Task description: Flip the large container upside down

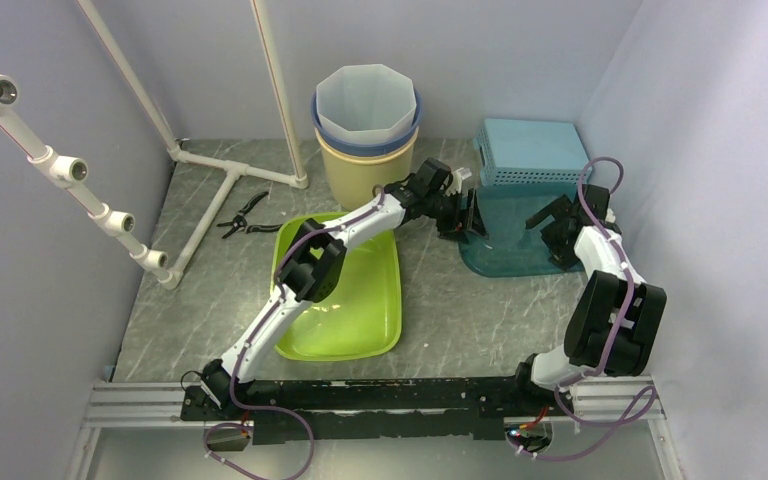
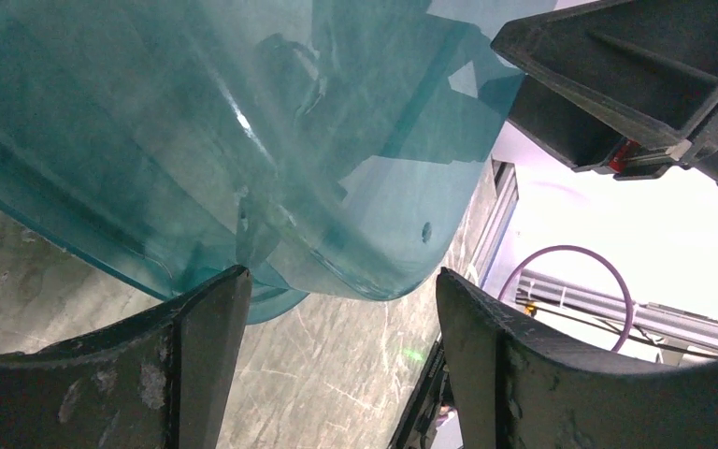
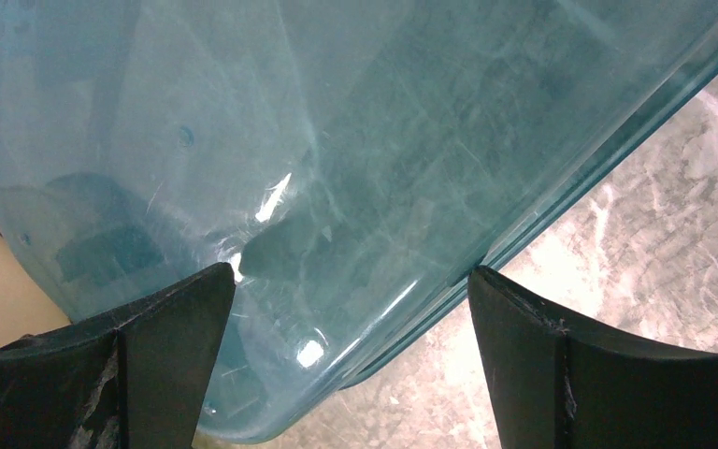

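The large container [image 1: 505,240] is a translucent teal tub on the table at the right of centre. My left gripper [image 1: 468,213] is open at its left side. My right gripper [image 1: 552,222] is open at its right side. In the left wrist view the tub's rounded corner [image 2: 243,140] hangs just beyond my open left gripper [image 2: 341,276], and nothing is between the fingers. In the right wrist view the tub's wall and rim [image 3: 337,140] fill the frame beyond my open right gripper [image 3: 351,273]. I cannot tell whether either gripper touches the tub.
A lime green tub [image 1: 345,290] lies left of the teal one, under my left arm. Stacked buckets [image 1: 365,130] stand at the back centre, and a light blue perforated basket [image 1: 530,150] sits behind the teal tub. White pipes [image 1: 210,170] and pliers [image 1: 243,215] are at the left.
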`<state>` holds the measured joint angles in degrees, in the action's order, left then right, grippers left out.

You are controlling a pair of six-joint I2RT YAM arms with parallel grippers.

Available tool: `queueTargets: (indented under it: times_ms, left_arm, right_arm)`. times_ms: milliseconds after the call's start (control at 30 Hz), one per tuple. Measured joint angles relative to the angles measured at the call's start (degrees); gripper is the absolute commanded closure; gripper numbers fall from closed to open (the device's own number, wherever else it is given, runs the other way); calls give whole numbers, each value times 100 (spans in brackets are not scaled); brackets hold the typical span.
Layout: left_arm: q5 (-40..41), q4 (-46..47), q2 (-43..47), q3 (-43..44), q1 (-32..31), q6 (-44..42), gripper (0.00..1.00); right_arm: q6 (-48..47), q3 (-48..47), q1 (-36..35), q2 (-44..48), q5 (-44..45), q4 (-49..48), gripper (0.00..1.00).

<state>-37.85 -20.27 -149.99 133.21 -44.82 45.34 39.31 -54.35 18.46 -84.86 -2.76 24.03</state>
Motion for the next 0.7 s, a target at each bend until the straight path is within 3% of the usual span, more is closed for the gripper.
queueTargets:
  times_ms: [700]
  left_arm:
    - [-632,785,-369,129,74,638,21]
  right_arm:
    - [81,-302,4,-162,297,166,0]
